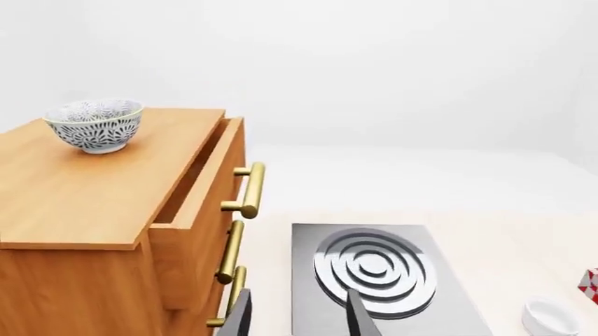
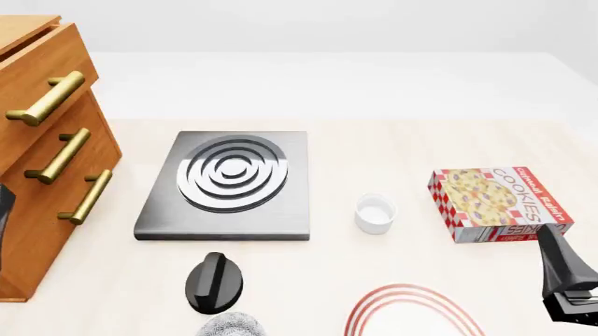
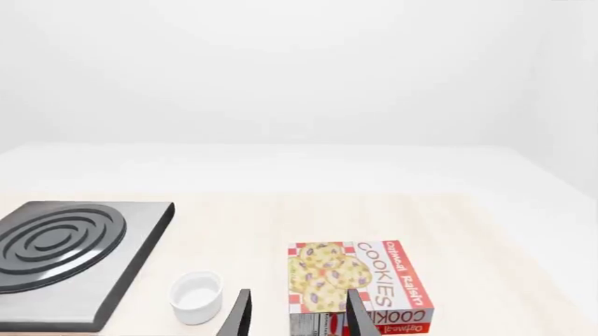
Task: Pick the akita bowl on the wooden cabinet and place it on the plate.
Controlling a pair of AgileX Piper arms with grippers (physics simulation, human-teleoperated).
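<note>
The akita bowl, white with a fine dark speckled pattern, stands upright on the far corner of the wooden cabinet top. The front view cuts off the top of the cabinet, so the bowl does not show there. The plate, white with red rings, lies at the table's near edge, partly cut off. My left gripper is open and empty, low beside the cabinet's handles and well short of the bowl. My right gripper is open and empty, near the cookie box.
The cabinet's top drawer is slightly pulled out. A grey stove plate lies mid-table, with a black knob and a second speckled bowl in front of it. A small white cup and a cookie box sit to the right.
</note>
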